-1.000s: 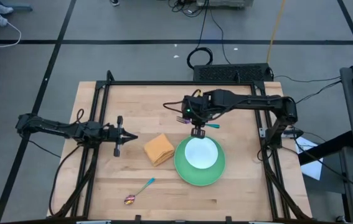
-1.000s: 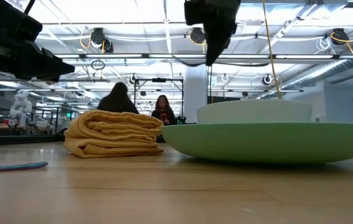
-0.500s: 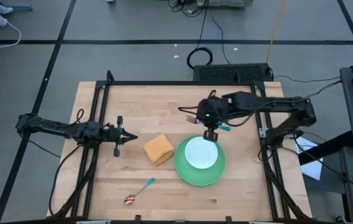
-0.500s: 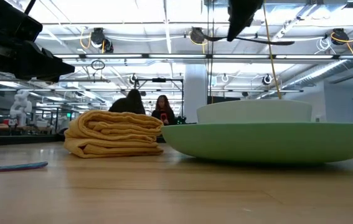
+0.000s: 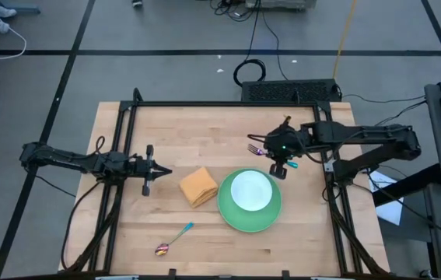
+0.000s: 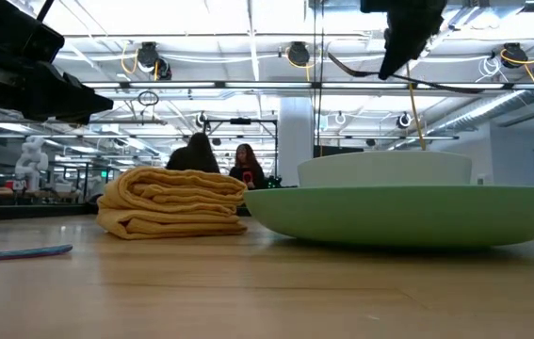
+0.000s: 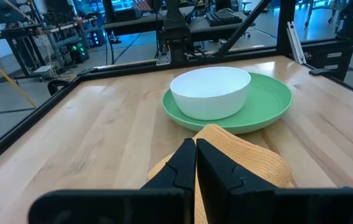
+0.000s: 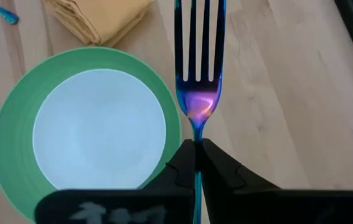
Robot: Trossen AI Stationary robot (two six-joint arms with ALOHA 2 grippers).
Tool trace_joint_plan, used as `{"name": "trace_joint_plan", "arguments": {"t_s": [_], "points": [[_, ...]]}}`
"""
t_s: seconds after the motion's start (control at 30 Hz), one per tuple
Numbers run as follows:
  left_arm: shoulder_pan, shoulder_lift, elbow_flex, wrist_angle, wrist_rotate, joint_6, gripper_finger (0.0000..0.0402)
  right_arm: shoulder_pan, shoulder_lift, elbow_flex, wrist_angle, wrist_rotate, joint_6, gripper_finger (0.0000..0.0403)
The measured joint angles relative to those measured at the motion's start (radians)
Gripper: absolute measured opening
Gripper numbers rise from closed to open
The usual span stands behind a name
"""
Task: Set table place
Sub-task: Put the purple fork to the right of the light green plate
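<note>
A green plate (image 5: 228,211) with a white bowl (image 5: 250,191) in it lies at the table's middle right. A folded orange napkin (image 5: 198,187) rests flat to the plate's left. The spoon (image 5: 173,239) lies near the front edge. Just beyond the plate's far right rim, my right gripper (image 5: 280,166) hangs in the air, shut on the fork (image 5: 255,149). The low view shows it high over the bowl (image 6: 384,168). My left gripper (image 5: 160,171) stays shut at the table's left, pointing at the napkin (image 7: 251,163). My right gripper pinches the fork's thin neck (image 8: 196,132), just behind the tines, between its two fingers (image 8: 182,163). The fingers slant down from the table's right side. The fork is lifted clear of table and plate, its tines (image 8: 199,37) sticking out past the fingertips.
A black frame (image 5: 204,104) runs along the table's far edge and down both sides. Bare wood lies to the plate's right (image 5: 306,206) and along the front edge. Beyond the table, people sit in the room (image 6: 212,158).
My right gripper has carried the fork toward the table's right edge, from above the plate's far rim to a spot off the plate's far right, staying high. It has rolled a little. The fork stays clear of everything.
</note>
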Motion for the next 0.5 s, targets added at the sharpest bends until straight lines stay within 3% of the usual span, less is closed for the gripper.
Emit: {"name": "trace_joint_plan", "arguments": {"t_s": [0.5], "points": [[0.0, 0.0, 0.0, -0.003, 0.0, -0.006, 0.0019, 0.016, -0.032, -0.023, 0.015, -0.002, -0.026, 0.0]]}}
